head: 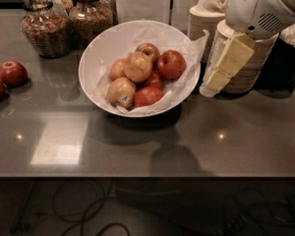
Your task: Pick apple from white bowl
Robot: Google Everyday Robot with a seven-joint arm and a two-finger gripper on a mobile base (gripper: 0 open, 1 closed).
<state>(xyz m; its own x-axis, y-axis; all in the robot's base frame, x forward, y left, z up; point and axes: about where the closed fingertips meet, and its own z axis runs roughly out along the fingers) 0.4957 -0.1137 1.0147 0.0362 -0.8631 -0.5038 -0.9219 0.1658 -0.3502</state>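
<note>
Our gripper (pixel 211 86) hangs nr back-right corner of counter (pixel 137 146), just beside right rim of white bowl (pixel 96 58), in front of beige bowl stacks (pixel 246 70). We can't tell if it's open or closed. Apples (pixel 147 75) piled in bowl, mid-counter twd back edge. We'd lift over rim, drop on topmost apple (pixel 137 65), and keep clear of paper liner (pixel 196 43). Arm (pixel 260 6) enters from top right, w/ wrist angled down-left.

Glossy dark countertop (pixel 137 146), laid with fruit and jars.
The white bowl (pixel 99 53) sits at upper centre; two loose red apples (pixel 12 73) lie at the left edge, glass jars (pixel 43 32) upper left, stacks of beige bowls (pixel 247 75) upper right, the gripper (pixel 211 86) hanging before them.
</note>
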